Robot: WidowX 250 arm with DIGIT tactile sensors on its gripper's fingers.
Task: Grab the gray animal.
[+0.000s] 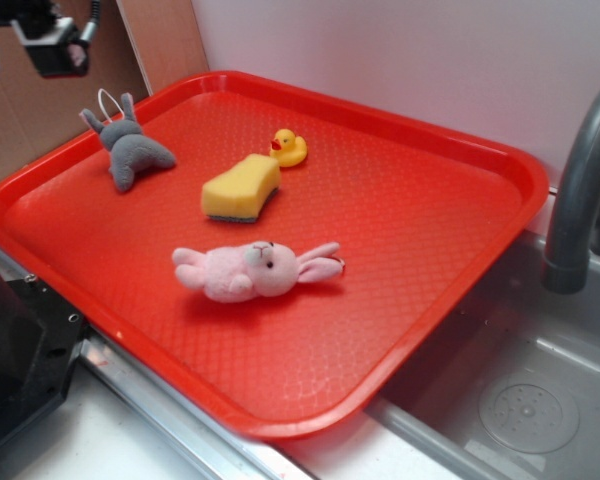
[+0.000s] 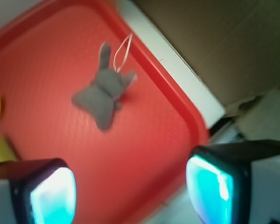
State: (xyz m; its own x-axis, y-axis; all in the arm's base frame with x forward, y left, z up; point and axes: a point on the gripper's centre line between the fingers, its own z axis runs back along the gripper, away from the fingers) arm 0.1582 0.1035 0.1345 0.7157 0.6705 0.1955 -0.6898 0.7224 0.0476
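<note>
The gray animal is lying on the red tray at about ten o'clock, near the rim, its white loop trailing toward the edge. The hand is hovering above it with fingers spread apart, gripping nothing. A yellow sponge and duck are sitting near centre, a pink bunny at six o'clock

gray animal at red tray far corner; pink bunny nearer, sponge between

gray animal at tray far-left corner, duck behind sponge, bunny nearest
</note>
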